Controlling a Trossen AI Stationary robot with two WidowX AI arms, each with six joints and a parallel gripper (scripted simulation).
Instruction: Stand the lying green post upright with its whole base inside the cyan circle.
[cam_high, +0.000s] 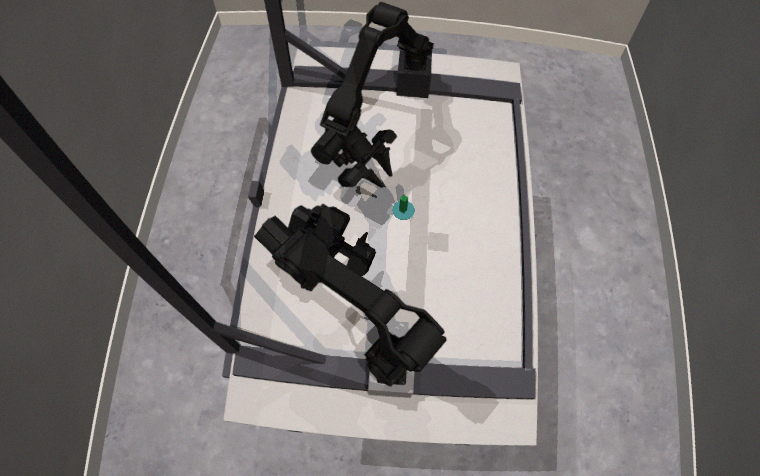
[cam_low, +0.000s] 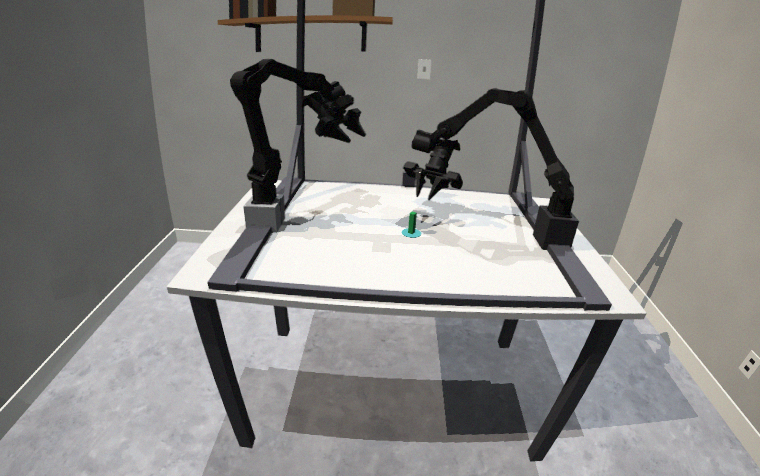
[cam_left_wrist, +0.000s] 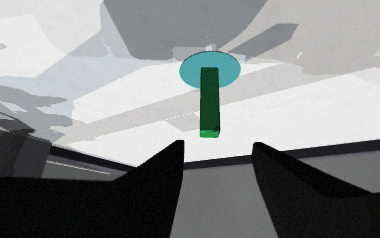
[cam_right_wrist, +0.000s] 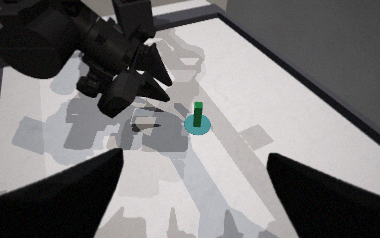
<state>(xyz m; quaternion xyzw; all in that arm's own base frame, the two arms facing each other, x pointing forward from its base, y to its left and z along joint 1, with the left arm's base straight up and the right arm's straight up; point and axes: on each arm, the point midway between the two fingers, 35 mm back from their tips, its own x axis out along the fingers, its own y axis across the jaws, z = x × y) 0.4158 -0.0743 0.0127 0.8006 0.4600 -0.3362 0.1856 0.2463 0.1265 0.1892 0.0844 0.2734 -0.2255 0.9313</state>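
Note:
The green post (cam_high: 403, 204) (cam_low: 412, 222) (cam_left_wrist: 210, 100) (cam_right_wrist: 198, 116) stands upright on the cyan circle (cam_high: 412, 213) (cam_low: 417, 233) (cam_left_wrist: 190, 72) (cam_right_wrist: 206, 128). Cyan shows around its base, which looks wholly inside the circle. My left gripper (cam_high: 387, 179) (cam_low: 424, 197) (cam_left_wrist: 218, 148) (cam_right_wrist: 169, 92) is partly open and empty, raised above the post and a little to its side, not touching it. My right gripper (cam_low: 357, 137) (cam_right_wrist: 196, 158) is wide open and empty, high above the table and well away from the post. In the top view its fingers are partly hidden.
Dark frame rails (cam_high: 527, 235) (cam_low: 412, 294) border the white table. Frame uprights stand at the back corners in the exterior view. A small black block (cam_high: 256, 193) sits at the edge between those uprights. Both arms cast shadows across the table.

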